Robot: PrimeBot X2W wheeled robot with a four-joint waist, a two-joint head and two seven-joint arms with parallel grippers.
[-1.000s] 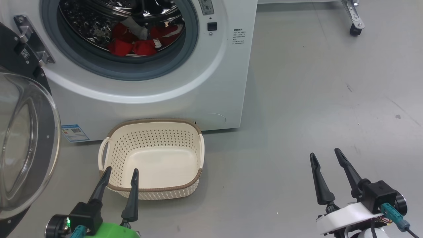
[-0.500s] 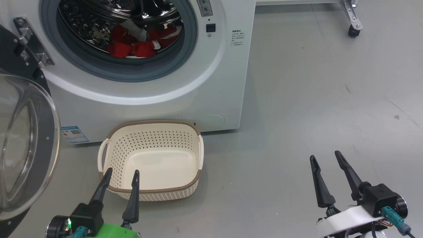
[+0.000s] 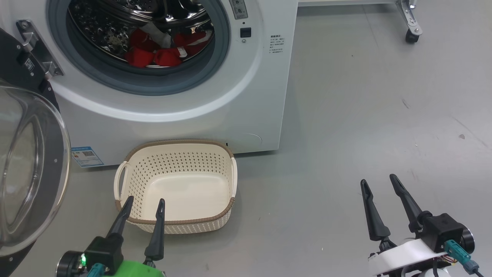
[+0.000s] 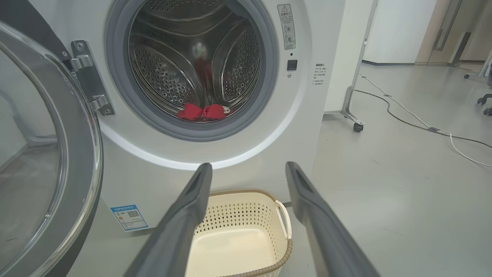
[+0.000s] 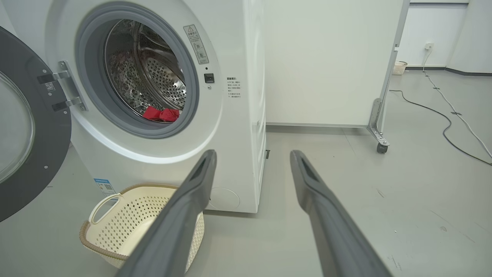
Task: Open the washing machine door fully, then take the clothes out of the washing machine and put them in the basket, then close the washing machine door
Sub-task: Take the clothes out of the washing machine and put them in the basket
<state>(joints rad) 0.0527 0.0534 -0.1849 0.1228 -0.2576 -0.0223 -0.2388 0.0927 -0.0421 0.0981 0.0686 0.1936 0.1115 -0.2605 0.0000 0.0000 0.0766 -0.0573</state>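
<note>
Clothes, bright red with a pale piece among them, are seen lying at the bottom of the steel drum, above and behind the basket.

The left gripper is held with its two dark fingers spread wide and nothing is pinched between them. In the head view its tips are seen over the near rim of the basket. In the left wrist view the same gripper is pointed over the basket toward the washing machine. Whether the rim is touched cannot be told. The cream bottom of the basket is shown bare.

The washing machine is stood just behind the basket on the grey floor. Whether the far rim meets the white front cannot be told. A small blue label is stuck low on that front, beside the basket's far left corner. The washing machine door is swung open to the left of the basket, hung on a metal hinge, its clear glass bowl ringed by a black rim.

The right gripper is held well to the right of the basket, over the floor, its fingers likewise parted with nothing between them. In the right wrist view this gripper is aimed past the right of the basket, and the clothes are glimpsed through the grey gasket.
</note>
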